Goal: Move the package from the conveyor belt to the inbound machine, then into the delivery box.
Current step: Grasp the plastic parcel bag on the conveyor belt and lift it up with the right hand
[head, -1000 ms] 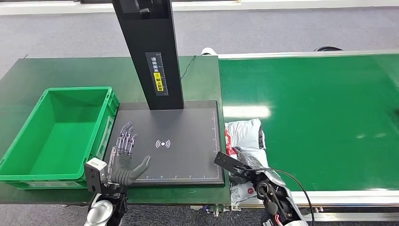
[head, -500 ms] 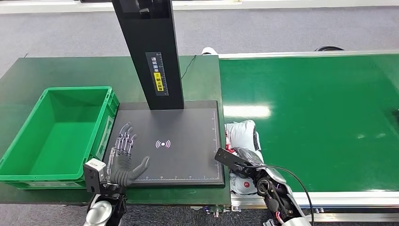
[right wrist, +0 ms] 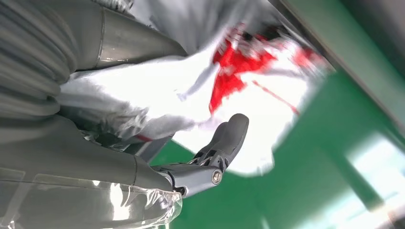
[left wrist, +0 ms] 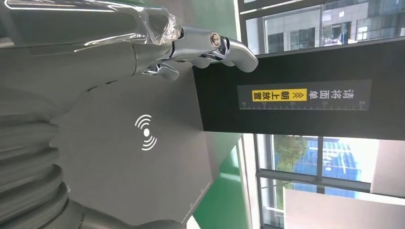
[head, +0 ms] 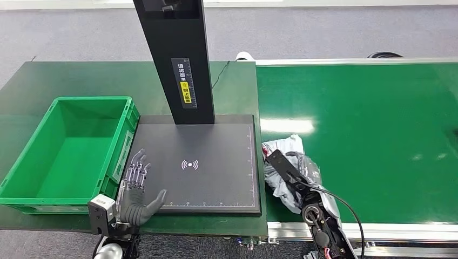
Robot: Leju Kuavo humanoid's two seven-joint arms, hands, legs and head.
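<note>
Package (head: 289, 162) is held up above the conveyor belt (head: 367, 140), at its near edge just beside the machine (head: 197, 162); the right robot hand (head: 294, 175) grips it, bunching the wrap. So the pickup looks underway, while the scan pad and the box (head: 67, 148) hold nothing yet. It is a soft, crumpled white-grey bag with red print. The left robot hand (head: 135, 191) rests open-fingered at the pad's near corner.
</note>
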